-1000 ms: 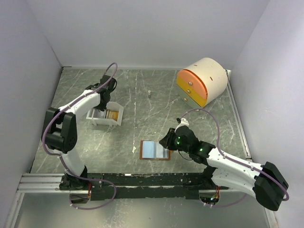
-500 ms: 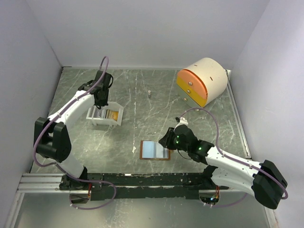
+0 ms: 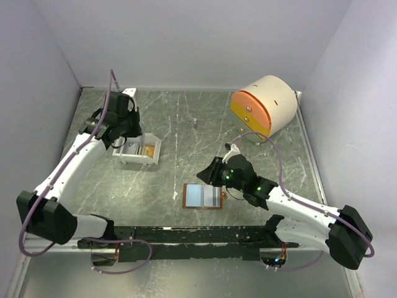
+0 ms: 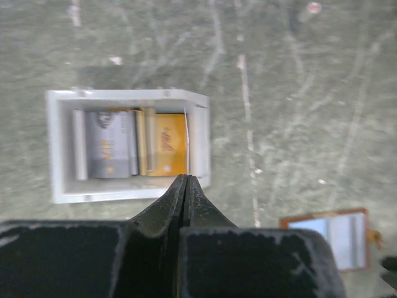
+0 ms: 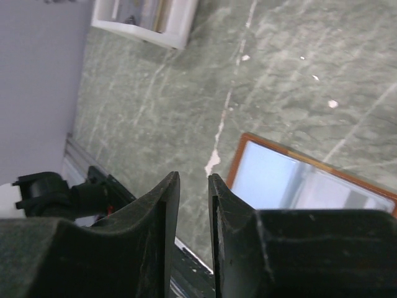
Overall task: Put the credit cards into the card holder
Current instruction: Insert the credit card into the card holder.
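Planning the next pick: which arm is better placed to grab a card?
Probably left: the left tool, shut, hangs over the white tray of cards; the right tool sits by the card holder.

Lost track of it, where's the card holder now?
In the top view the card holder lies open front-centre on the table, close to the right gripper, right of the white tray.

I can't read the blurred print on the credit cards [image 4: 133, 151] from the left wrist. From the right wrist, the right gripper [image 5: 193, 180] hides the card holder [image 5: 291, 180] along its near edge, and the white tray [image 5: 155, 18] is cropped at the top. A speck [image 3: 195, 121] on the desk [image 3: 279, 155] is too small to name.
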You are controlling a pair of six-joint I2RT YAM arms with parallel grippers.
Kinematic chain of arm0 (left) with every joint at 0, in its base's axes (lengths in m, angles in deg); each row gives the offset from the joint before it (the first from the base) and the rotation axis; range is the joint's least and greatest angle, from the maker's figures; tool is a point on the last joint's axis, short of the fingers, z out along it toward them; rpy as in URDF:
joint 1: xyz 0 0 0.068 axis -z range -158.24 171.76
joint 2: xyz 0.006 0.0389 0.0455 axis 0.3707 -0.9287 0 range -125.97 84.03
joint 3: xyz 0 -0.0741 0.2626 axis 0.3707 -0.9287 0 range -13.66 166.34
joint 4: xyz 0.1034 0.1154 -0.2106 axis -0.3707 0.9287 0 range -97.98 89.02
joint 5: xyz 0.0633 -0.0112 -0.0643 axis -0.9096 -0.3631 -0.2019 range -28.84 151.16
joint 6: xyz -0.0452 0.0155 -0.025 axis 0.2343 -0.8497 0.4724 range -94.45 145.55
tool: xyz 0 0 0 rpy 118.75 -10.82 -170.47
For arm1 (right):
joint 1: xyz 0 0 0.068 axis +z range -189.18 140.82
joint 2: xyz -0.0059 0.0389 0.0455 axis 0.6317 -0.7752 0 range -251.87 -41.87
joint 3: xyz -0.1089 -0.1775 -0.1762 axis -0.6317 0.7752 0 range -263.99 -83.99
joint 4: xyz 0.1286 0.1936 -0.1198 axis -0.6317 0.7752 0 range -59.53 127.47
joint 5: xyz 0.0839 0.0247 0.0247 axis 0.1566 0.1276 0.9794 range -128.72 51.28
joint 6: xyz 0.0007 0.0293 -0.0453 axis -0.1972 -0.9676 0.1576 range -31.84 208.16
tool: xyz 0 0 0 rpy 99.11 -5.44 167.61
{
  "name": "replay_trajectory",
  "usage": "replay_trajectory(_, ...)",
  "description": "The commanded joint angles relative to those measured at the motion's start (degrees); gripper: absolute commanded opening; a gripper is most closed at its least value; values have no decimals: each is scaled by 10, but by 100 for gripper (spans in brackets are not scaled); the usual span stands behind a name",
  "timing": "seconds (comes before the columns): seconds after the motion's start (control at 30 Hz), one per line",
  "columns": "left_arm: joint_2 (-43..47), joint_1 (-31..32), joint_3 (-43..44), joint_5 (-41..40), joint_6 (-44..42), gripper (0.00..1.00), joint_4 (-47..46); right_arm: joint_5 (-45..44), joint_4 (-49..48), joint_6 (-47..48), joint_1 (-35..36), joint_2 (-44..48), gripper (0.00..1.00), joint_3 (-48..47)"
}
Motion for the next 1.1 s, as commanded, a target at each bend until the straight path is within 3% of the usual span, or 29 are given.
replay_trajectory(0.0, 52, -2, -53, 150, 66, 7, -51, 55, -82, -18, -9, -4, 27, -14)
replay_trajectory(0.13, 94, 1, -123, 248, 126, 7, -108, 57, -103, -28, -10, 0, 29, -11)
replay_trajectory(0.3, 132, 50, -252, 328, 236, 7, -263, 27, -65, -31, -10, 23, 29, 5)
replay_trajectory(0.5, 100, 156, -313, 308, 313, 7, -365, 52, -97, -76, -10, 43, 31, 75)
replay_trajectory(0.7, 63, 229, -344, 259, 362, 7, -436, 7, -30, -74, -11, 82, 30, 86)
replay_trajectory(0.9, 24, 262, -363, 232, 383, 7, -471, -51, 91, -45, -11, 81, 27, 64)
replay_trajectory(1.07, -4, 274, -380, 220, 394, 7, -499, -71, 132, -21, -11, 61, 26, 49)
